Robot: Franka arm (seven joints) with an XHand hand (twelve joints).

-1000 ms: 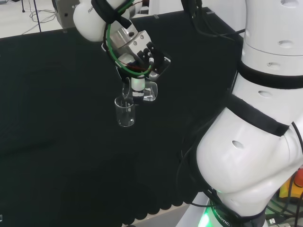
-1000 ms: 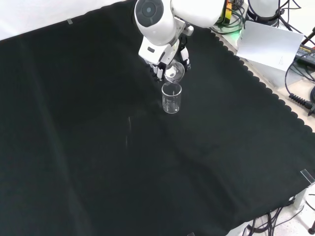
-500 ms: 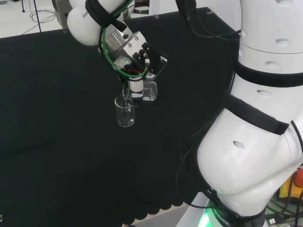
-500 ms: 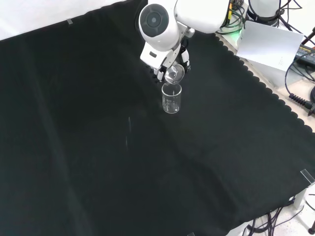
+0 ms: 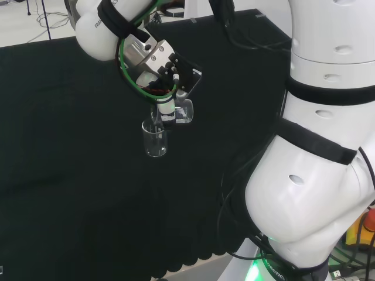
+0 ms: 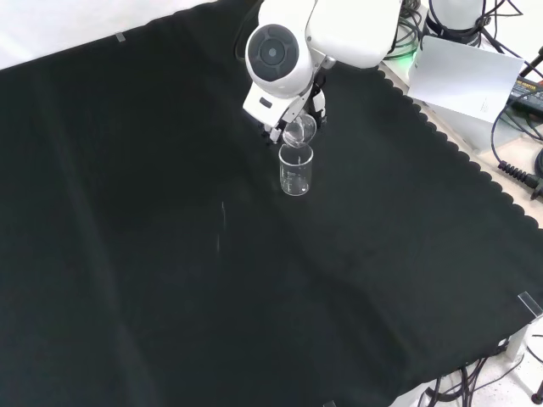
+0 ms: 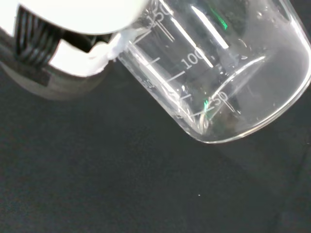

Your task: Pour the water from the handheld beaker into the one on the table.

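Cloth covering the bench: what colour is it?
Plain black; the cloth shows best in the front view, under the standing beaker.

A clear beaker [image 5: 181, 111] is held tipped by the hand [image 5: 167, 93] (fingers curled round it), at two o'clock of an upright beaker [image 5: 154, 139] on black cloth [image 5: 70, 175].

Clear beakers: two. One upright on table [image 6: 127, 254], toward far edge in front view [image 6: 295, 170]. One tilted above it [image 5: 183, 111], carried in robot hand [image 5: 167, 73]. Robot hand: one. No other ware counted on cloth.
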